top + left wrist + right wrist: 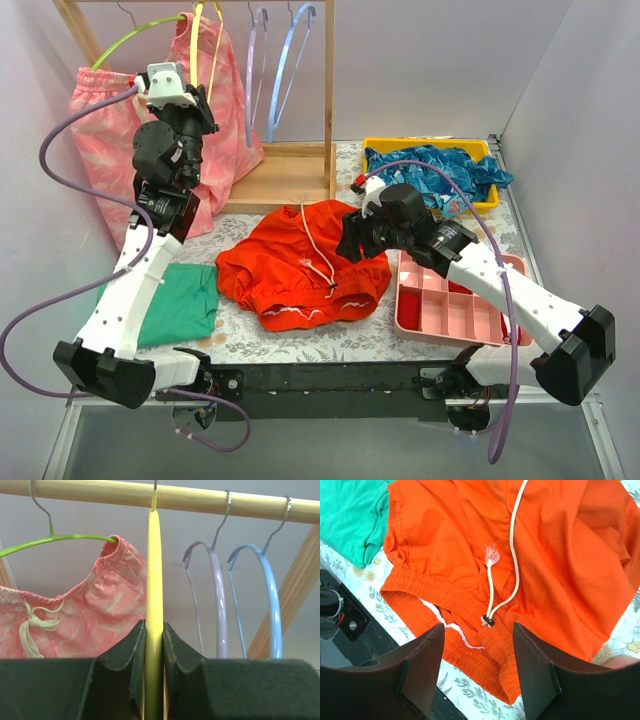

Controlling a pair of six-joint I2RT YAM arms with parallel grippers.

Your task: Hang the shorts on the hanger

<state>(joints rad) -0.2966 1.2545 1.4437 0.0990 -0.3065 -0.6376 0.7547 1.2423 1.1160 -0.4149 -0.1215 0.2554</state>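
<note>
Left fingers (120, 675) pinch the hanger (154, 580) (right fingers (420, 675) spread above the shorts (560, 555)).

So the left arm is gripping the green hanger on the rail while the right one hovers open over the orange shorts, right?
Not quite. The left gripper is shut on the yellow hanger, not the green hanger, as the left wrist view shows. The right gripper does hover open over the shorts.

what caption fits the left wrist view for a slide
Left gripper shut on the yellow hanger hanging from the wooden rail.
</note>
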